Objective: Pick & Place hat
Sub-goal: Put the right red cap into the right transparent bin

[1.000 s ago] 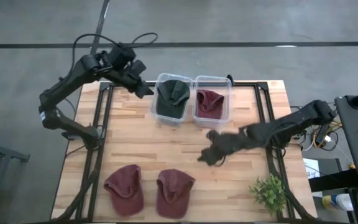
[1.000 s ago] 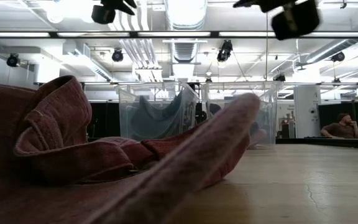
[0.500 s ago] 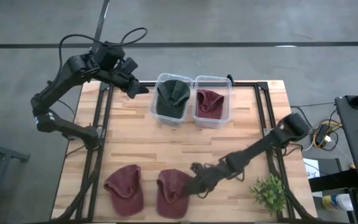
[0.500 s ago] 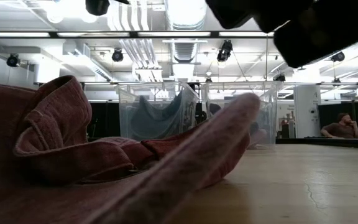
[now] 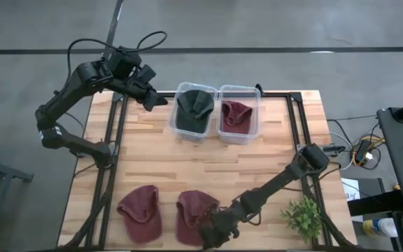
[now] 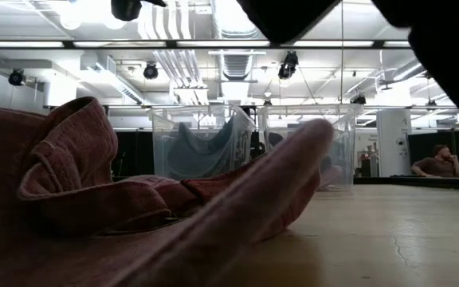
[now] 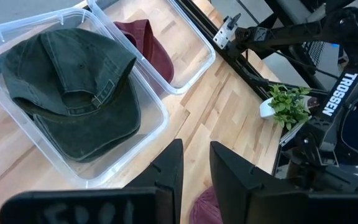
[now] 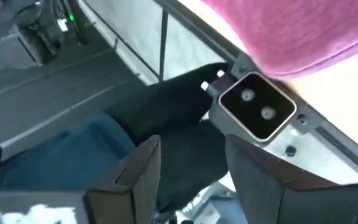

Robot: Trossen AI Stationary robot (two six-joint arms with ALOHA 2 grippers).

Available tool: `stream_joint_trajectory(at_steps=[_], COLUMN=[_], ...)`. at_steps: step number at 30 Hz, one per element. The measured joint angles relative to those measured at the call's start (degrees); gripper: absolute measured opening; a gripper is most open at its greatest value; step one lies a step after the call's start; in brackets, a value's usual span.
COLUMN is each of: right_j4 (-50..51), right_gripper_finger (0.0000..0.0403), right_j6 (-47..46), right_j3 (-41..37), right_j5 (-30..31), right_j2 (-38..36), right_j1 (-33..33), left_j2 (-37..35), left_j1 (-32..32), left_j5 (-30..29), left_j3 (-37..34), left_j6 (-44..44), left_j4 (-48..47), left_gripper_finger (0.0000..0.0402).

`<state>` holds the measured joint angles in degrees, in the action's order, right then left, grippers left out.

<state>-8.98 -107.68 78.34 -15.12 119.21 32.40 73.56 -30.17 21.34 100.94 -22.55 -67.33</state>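
Note:
Two maroon hats lie flat near the table's near edge, one on the left and one on the right. The right one fills the low view's foreground. At the far side, a green hat lies in the left clear bin. A third maroon hat lies in the right bin. My right gripper is open at the near right rim of the right maroon hat, with nothing between its fingers. My left gripper hovers left of the bins, fingers a little apart.
A small potted plant stands at the near right corner, close to my right arm. A small camera block sits at the table's near edge, below the hat. A person sits far back in the room.
My right gripper has swung from the table's middle toward the near edge and come down beside the right maroon hat. My left gripper has barely moved. The hats have not moved.

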Motion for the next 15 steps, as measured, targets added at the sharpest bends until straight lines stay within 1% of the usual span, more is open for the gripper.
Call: stream_joint_trajectory(at_steps=[3,7,9,15], right_j4=[1.92,14.29,18.60,18.57], right_gripper_finger=[0.0172,0.0171,0.0173,0.0178], right_j6=[-0.60,-0.08,0.88,3.88], right_j3=[0.29,0.18,0.10,0.01], right_j5=[-0.42,-0.32,0.84,5.33], right_j2=[-0.52,-2.32,-2.59,-2.57], right_j1=[0.00,-0.06,-0.31,-1.98], left_j2=[0.00,0.00,0.00,0.00], left_j1=[0.00,0.00,0.00,-0.02], left_j5=[0.00,-0.44,-0.71,-0.85], left_j3=[-0.01,-0.01,-0.01,-0.01], left_j6=[-0.02,-0.05,-0.18,-0.59], left_j4=[0.00,0.00,0.00,0.00], left_gripper_finger=[0.0071,0.0071,0.0071,0.0071])
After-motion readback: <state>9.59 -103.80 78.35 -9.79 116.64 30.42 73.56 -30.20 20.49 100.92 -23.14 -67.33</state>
